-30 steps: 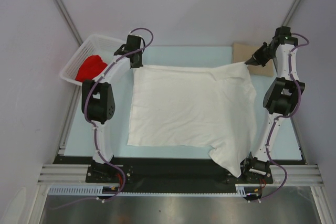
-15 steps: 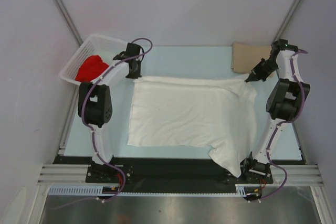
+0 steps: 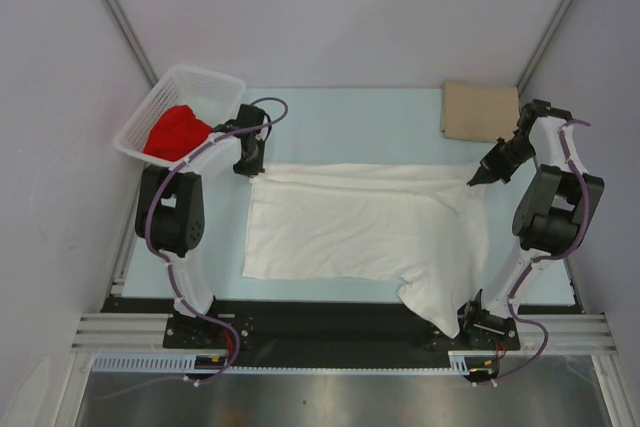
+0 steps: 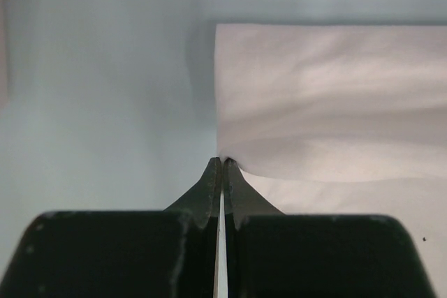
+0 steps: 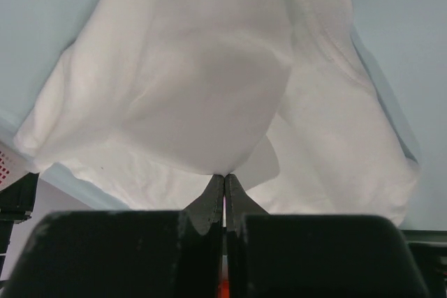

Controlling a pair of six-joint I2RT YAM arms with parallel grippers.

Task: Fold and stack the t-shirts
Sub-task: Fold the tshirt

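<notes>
Currently pinching both far corners of white shirt (image 3: 360, 232) with left gripper (image 3: 250, 163) and right gripper (image 3: 478, 177), each clamped tight on cloth. Spread across middle of table (image 3: 330, 107). Likely light and limp, sagging between grips; best held at corners, kept taut.

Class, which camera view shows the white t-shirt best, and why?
The top external view: the whole white t-shirt is in view, spread over the table with its far edge held up. The left wrist view shows only a corner pinched in the left fingers; the right wrist view only bunched folds at the right fingers.
</notes>
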